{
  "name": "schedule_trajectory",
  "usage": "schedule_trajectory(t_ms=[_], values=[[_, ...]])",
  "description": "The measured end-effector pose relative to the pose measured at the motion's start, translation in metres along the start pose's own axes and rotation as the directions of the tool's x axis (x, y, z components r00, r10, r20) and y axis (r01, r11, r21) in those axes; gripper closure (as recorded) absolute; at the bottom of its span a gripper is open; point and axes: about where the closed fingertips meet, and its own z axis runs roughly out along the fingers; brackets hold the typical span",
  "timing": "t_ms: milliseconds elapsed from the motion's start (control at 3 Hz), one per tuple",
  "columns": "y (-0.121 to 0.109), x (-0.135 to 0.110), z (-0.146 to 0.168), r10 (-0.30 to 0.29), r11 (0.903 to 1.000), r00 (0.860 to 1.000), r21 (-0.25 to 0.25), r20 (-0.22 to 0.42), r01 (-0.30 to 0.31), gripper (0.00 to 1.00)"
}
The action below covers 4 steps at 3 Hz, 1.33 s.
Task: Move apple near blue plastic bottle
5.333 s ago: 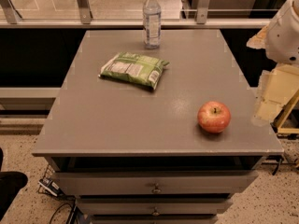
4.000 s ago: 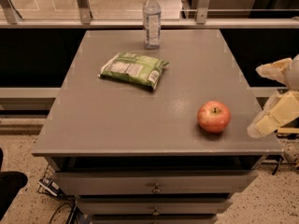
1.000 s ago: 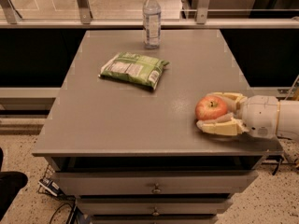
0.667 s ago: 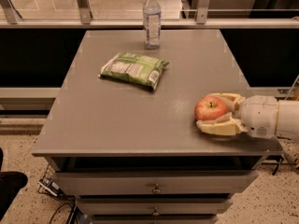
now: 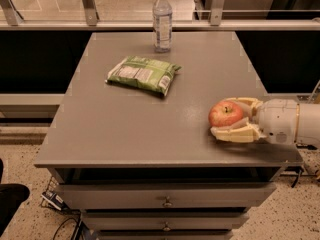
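The red apple sits near the right front of the grey table. My gripper reaches in from the right at table height. Its pale fingers lie one on the far side and one on the near side of the apple, closed against it. The blue plastic bottle, clear with a white cap, stands upright at the table's far edge, well away from the apple to the back left.
A flat green snack bag lies between the bottle and the table's middle. A railing and glass run behind the table. Drawers are below the front edge. The table's right edge is just under my wrist.
My gripper came down from the right and closed around the apple. The apple now sits slightly higher in the view than before. Over the last second my gripper has closed and moved slightly.
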Motion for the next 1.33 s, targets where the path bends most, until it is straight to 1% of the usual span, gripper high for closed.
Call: schedule_trajectory(t_ms=[333,667,1000,1333], values=[[-0.031,-0.020,-0.002,-0.016,0.9999,0.999,0.002,-0.042,0.016,1.00],[-0.086,-0.040,0.020,-0.049,0.9988,0.997,0.001,-0.055,0.049,1.00],[-0.151,-0.061,0.057,-0.087,0.9949,0.995,0.049,-0.040,0.089,1.00],[-0.213,-0.066,0.096,-0.123,0.9873,0.992,0.098,-0.028,0.125,1.00]])
